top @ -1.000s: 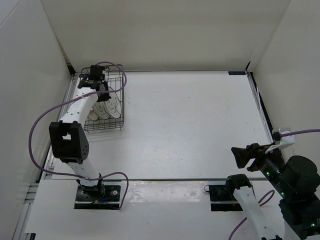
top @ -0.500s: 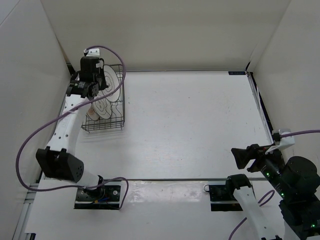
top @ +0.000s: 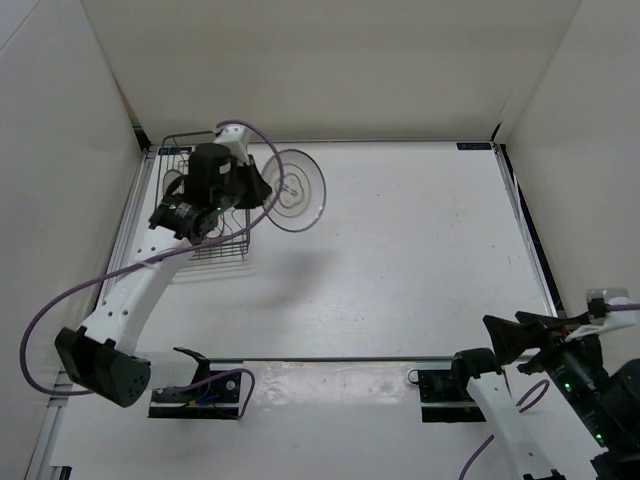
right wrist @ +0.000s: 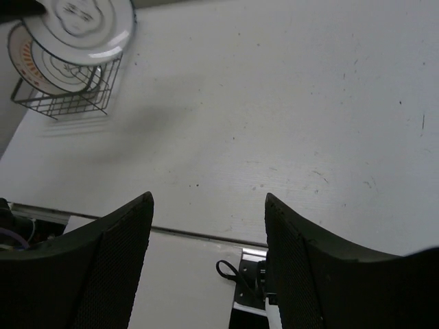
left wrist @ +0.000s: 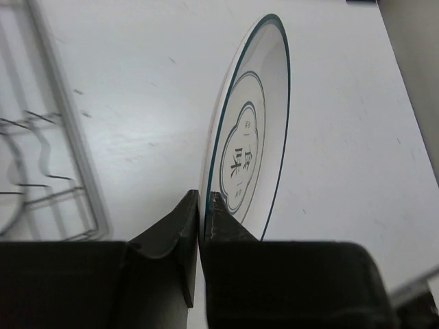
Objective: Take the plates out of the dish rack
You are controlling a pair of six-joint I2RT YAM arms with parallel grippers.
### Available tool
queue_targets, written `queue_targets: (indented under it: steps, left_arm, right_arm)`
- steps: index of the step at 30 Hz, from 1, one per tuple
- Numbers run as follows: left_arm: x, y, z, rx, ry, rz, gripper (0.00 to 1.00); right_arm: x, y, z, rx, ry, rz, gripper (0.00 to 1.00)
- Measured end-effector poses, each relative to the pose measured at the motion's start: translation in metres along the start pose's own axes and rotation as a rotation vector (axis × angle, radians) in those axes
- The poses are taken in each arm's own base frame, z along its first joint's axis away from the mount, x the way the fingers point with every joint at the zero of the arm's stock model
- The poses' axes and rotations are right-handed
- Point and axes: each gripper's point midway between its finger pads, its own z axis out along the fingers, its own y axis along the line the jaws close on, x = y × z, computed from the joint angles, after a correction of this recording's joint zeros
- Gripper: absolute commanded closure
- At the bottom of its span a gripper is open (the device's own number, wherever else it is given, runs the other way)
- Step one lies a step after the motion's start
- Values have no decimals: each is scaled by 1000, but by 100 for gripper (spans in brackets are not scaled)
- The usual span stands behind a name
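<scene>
Far left, dish rack: rectangular dark metal wire dish rack (top: 218,248) sits on the counter in the far left corner, close to the side wall. Left arm covers much of it from the top cam. Divider prongs show at the left edge of the left wrist cam (left wrist: 41,147).

In rack, orange-ringed plate: small round white orange-ringed plate (right wrist: 48,66) stands on edge inside the rack. Seen best from the right wrist cam, w/ its upper part behind the other plate.

Left gripper: black two-finger left gripper (left wrist: 204,200) is raised above the rack's right side & pinched tight on the lower rim of the grey-rimmed plate, one finger on each face.

Grey-rimmed plate: small round white grey-rimmed plate (top: 296,190) w/ dark centre motif is out of the rack, in the air over the counter just right of the rack. Edge-on in the wrist cam (left wrist: 248,154), tilted, touching neither rack nor counter.

Shadow: soft grey shadow (top: 290,265) lies on the counter nearer the arm bases than the plate.

Counter: flat white counter (top: 420,230), lightly scuffed, white walls (top: 320,60) on three sides.

Far right, right gripper: black right gripper (right wrist: 206,236) hangs near its base at the near right, well apart from rack & plates. Fingers spread wide, nothing between them.
</scene>
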Motion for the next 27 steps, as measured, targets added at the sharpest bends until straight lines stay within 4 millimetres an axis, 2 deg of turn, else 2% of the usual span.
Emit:
queue_targets:
  steps: [1,5,9,11,17,22,27]
  left_arm:
    - [12,-12,6,45,34,-7,100]
    - [84,-47,40,150,221,-2,100]
    - [168,-59,59,176,411,5,100]
    - [196,-61,66,177,487,-1,100]
    - [240,-64,94,171,591,-34,100]
    - [249,-80,109,219,613,-76,97]
    - [260,-90,124,254,645,-112,85]
  right_arm:
    - [-7,3,-6,-10,-26,-4,31]
    - [-32,12,-28,-33,-122,-20,33]
    - [-30,9,-28,-19,-129,-21,35]
    - [-23,5,-22,-4,-101,-17,35]
    - [-14,0,-13,16,-60,-14,36]
    - [-13,-1,-13,16,-58,-14,36]
    - [-11,-2,-10,18,-46,-13,33]
